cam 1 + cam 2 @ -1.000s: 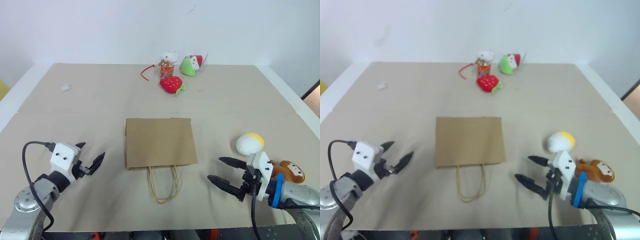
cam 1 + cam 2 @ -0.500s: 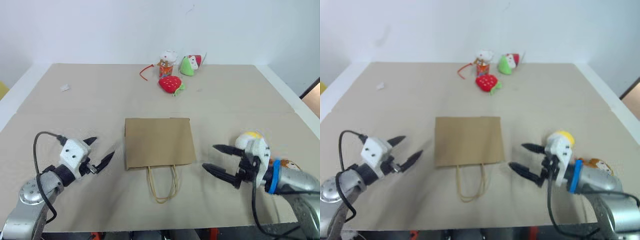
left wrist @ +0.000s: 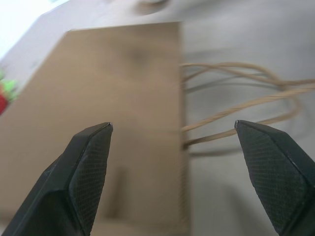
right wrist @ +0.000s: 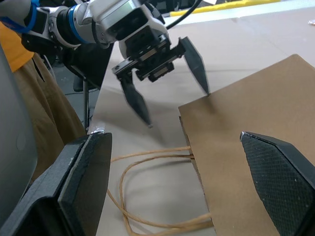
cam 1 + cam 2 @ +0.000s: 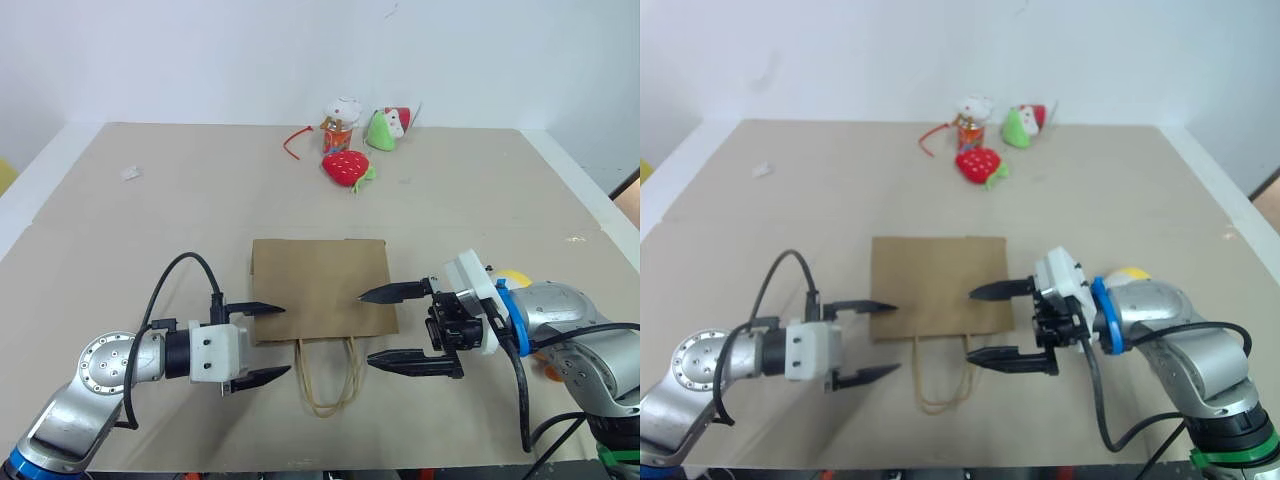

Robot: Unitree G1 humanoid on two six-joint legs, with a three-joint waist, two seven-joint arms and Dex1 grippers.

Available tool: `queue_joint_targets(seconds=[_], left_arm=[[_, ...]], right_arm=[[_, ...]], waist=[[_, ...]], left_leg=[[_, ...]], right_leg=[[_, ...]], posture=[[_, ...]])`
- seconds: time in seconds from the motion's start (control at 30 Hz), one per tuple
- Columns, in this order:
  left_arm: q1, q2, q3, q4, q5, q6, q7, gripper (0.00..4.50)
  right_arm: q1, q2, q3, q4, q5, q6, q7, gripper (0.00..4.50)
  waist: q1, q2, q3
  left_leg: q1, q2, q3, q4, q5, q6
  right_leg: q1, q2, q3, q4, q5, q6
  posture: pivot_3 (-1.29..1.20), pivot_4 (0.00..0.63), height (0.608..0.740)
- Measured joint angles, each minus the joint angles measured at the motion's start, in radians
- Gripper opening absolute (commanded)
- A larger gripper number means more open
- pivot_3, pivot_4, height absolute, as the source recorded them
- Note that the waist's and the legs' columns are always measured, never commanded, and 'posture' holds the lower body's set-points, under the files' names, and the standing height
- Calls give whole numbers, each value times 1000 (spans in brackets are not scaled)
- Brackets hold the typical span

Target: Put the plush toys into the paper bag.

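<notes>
Paper bag (image 5: 320, 288): flat, table centre, handles (image 5: 326, 374) near.
Left gripper (image 5: 268, 341): released, at bag's near-left corner.
Right gripper (image 5: 375, 327): released, at bag's near-right corner.
White-yellow plush (image 5: 514, 278): right, behind right arm.

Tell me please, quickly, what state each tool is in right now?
Left tool: open, holding nothing, at the paper bag's left edge.
Right tool: open, holding nothing, at the bag's right edge.

Brown paper bag (image 5: 320, 289) flat on table, handles (image 5: 325, 375) toward robot — white-yellow plush (image 5: 513, 277) beside it, right.
</notes>
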Motion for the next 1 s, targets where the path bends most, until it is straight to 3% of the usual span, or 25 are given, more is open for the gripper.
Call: queue_joint_targets(seconds=[0.5,0.97,1.0], left_arm=[[-122,-50,-109,199,64,-263,-89,4098],[-274,-112,-222,346,56,-360,-209,4098],[-274,-112,-223,348,56,-363,-210,3869]], right_arm=[[57,3,-22,-37,-26,-11,-97,4500],[70,5,-24,-41,-34,-15,-141,4500],[70,5,-24,-41,-34,-15,-142,4500]], waist=[[-1,0,0],[-1,0,0],[-1,0,0]], left_leg=[[1,0,1,2,0,0],[2,0,1,3,1,1],[2,0,1,3,1,1]], right_leg=[[1,1,0,1,1,2],[2,4,1,2,4,6],[2,4,1,2,4,6]], posture=[[0,150,740],[0,150,740],[0,150,740]])
